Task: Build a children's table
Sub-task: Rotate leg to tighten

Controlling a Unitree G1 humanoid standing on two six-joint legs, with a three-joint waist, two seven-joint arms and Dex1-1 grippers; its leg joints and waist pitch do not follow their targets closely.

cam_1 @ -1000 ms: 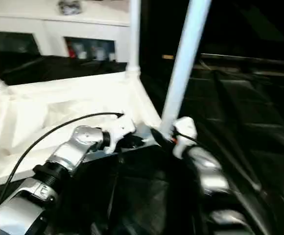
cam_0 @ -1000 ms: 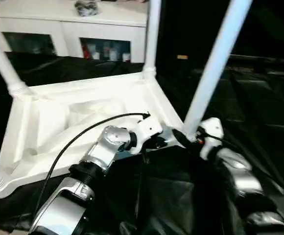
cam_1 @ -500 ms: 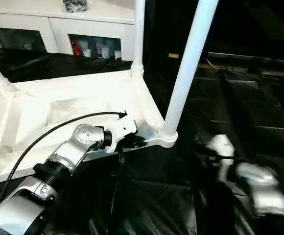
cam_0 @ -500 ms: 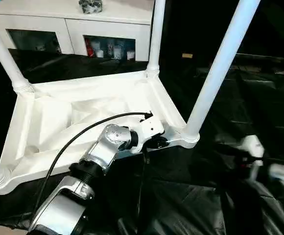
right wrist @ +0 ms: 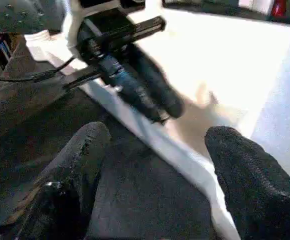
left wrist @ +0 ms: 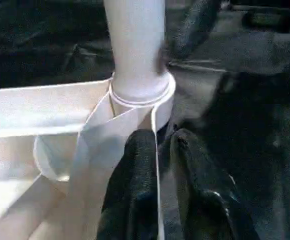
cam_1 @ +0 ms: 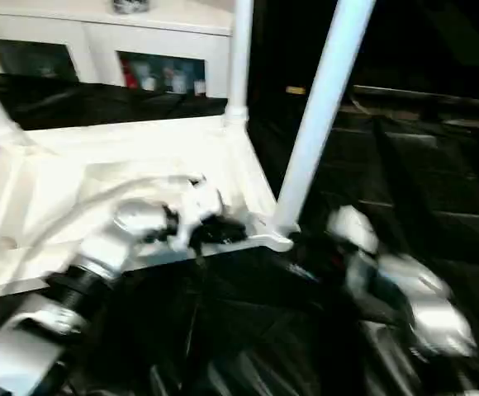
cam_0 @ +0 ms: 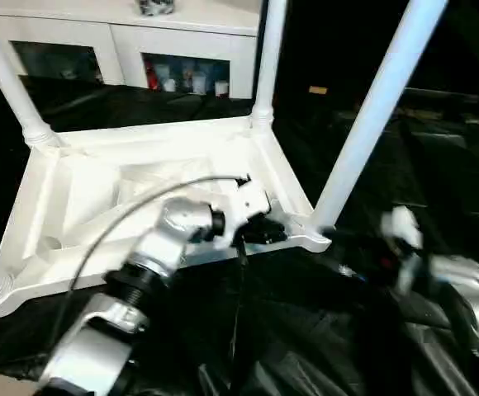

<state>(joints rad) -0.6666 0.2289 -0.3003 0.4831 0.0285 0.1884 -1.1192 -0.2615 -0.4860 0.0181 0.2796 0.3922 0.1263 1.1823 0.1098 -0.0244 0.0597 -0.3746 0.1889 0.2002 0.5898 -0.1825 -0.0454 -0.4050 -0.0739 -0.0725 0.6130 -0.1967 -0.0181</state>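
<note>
The children's table is seen lying upside down on a black sheet, its ribbed underside turned upward. The long axis of the rectangular top runs left to right, the right end swung somewhat farther away. Tube legs are seated in the round corner sockets and point straight up: the near right leg, the far right leg and the far left leg are seen rising past the upper edge.

The left gripper is set on the near rim of the top, just beside the near right leg's socket; its fingers are narrowly parted with the thin rim wall between them. The right gripper is held wide apart, holding nothing, just right of that corner. A white glass-door cabinet stands beyond the table.
</note>
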